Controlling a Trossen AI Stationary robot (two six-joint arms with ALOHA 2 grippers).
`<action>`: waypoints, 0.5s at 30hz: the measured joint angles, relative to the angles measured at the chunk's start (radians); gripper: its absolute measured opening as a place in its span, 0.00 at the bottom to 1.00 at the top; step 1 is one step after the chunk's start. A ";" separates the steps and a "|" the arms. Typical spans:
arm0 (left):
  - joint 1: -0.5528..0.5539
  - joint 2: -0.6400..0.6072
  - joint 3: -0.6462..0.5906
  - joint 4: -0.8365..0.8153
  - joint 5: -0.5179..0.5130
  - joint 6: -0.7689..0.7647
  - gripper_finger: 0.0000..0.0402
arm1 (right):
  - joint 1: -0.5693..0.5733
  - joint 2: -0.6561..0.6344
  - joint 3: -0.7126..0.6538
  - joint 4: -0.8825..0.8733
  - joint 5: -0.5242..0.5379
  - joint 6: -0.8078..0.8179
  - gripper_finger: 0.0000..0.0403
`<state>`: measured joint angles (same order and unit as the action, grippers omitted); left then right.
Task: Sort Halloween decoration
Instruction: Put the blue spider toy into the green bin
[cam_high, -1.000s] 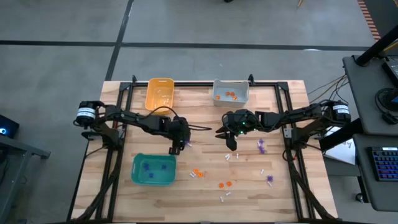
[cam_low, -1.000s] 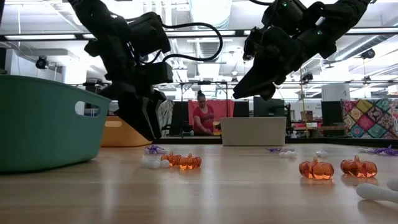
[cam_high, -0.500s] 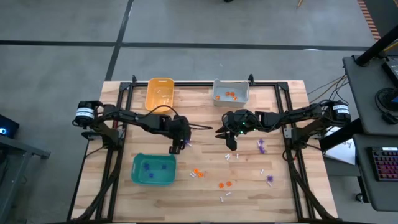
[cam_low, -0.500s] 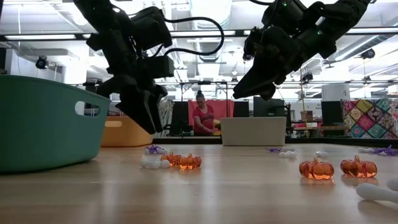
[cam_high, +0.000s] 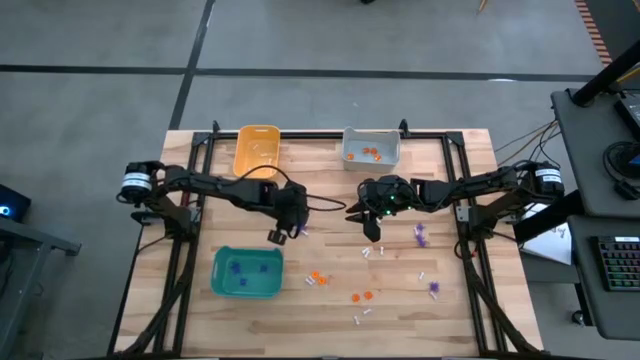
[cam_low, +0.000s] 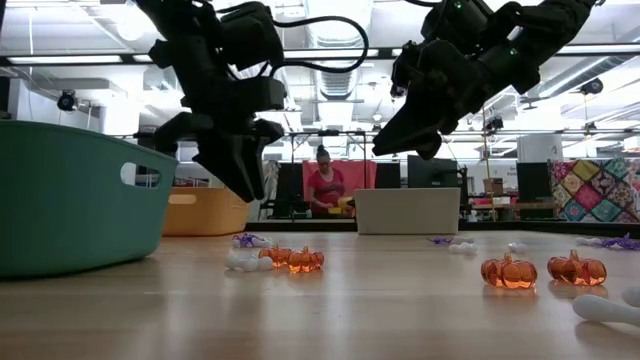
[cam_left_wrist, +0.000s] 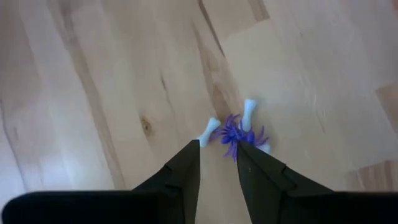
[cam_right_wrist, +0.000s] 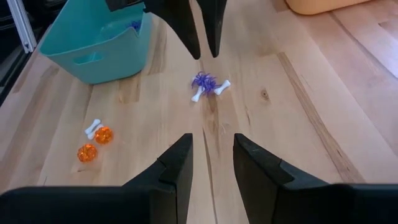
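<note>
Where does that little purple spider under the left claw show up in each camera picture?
High view: purple spider beside the left claw.
Low view, below that claw.
Left wrist view, between two white bones.
Right wrist view.
Shared landmark: the white bones touching it.

Grey concrete floor (cam_high: 300, 40) around wooden table (cam_high: 330, 320), dark seam lines at 12 o'clock; desk with keyboard (cam_high: 620, 262) at 3 o'clock; ceiling strip lights (cam_low: 90, 60), patchwork quilt (cam_low: 596, 190), seated person (cam_low: 325, 185) far back

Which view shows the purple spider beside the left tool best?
The left wrist view: the purple spider fills mid-frame between white bones. The right wrist view shows it smaller, the low view only edge-on, the high view a speck.
</note>
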<state>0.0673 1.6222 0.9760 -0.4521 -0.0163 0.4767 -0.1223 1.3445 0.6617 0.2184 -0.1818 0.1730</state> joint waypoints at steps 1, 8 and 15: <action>0.000 0.002 0.000 -0.003 0.000 0.012 0.21 | 0.000 0.000 0.000 0.000 0.000 0.000 0.25; 0.003 0.047 0.046 -0.028 0.024 0.120 0.21 | 0.000 -0.001 0.000 0.004 0.030 0.001 0.25; 0.016 0.110 0.047 -0.045 0.061 0.234 0.21 | 0.000 -0.001 -0.002 0.004 0.036 0.002 0.25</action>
<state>0.0833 1.7324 1.0230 -0.4976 0.0444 0.7108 -0.1226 1.3437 0.6601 0.2222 -0.1455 0.1754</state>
